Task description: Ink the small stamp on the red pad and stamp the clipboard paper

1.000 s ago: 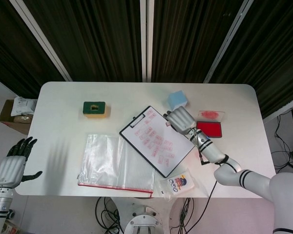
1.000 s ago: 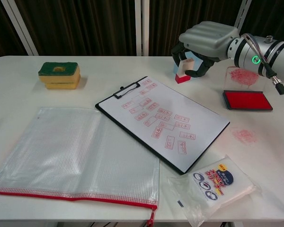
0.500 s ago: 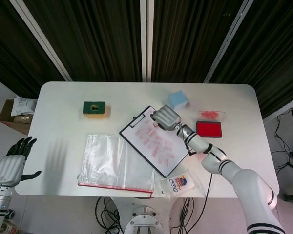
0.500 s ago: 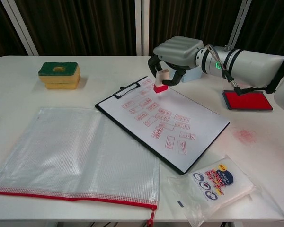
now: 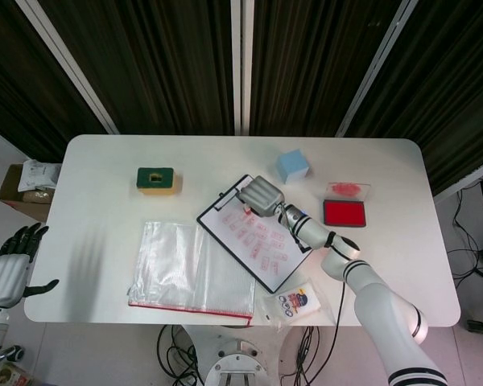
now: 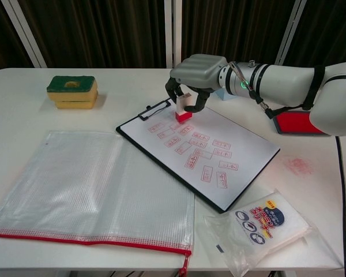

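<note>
My right hand grips the small stamp, a pale block with a red base, over the upper part of the clipboard paper. The stamp's base is at or just above the sheet, near the clip. Several red stamp marks cover the paper. The red ink pad lies on the table to the right of the clipboard. My left hand hangs beyond the table's left edge, fingers apart and empty.
A clear mesh zip pouch lies front left. A green-and-yellow sponge sits at the back left, a light blue block behind the clipboard, a packet of white cleaning sponge front right. A red ink smear marks the table.
My right hand has carried the stamp leftward from near the ink pad across the clipboard to the area by the clip. The left hand has moved slightly farther left.
</note>
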### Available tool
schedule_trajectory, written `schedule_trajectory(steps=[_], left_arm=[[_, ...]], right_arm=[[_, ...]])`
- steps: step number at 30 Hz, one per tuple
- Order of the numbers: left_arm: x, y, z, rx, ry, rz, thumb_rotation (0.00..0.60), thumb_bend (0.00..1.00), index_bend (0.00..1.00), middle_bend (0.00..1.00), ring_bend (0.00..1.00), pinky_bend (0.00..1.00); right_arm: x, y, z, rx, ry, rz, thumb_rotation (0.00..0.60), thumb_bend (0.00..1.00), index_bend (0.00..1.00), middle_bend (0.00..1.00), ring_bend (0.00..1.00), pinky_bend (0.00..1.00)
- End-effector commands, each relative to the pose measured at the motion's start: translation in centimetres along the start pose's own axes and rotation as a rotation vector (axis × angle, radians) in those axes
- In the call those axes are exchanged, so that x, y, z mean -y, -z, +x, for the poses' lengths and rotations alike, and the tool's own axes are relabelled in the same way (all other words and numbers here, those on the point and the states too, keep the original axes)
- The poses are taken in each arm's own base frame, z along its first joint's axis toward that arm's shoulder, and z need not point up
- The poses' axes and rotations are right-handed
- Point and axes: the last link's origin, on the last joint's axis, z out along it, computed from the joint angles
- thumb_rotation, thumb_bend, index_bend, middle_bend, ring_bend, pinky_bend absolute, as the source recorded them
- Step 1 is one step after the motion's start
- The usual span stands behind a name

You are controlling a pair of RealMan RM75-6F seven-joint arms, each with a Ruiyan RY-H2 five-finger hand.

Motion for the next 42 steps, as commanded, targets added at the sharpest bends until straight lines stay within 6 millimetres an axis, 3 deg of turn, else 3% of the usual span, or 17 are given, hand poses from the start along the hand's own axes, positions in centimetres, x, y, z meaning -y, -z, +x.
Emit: schedule_trajectory(steps=[1,14,42], left_arm=[[0.1,0.1,0.0,0.002,0.001,0.000,0.582,0.10,0.08,0.04,0.03,0.15],[0.2,0.1,-0.3,0.007,0.003,0.002,0.580,0.10,0.08,0.04,0.03,0.15],[0.6,0.1,-0.5,0.015,0.003,0.012,0.583,0.10,0.08,0.04,0.03,0.15]], right_arm=[[0.1,-0.1,-0.2,0.006,0.005,-0.001,0.600,0.36,0.78,0.67,0.74,0.93],[-0.8,0.2,-0.5,0.019,-0.002,-0.031,0.600,0.36,0.78,0.67,0.74,0.93],[-0.2,0.4,-2.3,0.072,0.016,-0.035,0.600,0.36,0.83,0.71,0.74,0.93]])
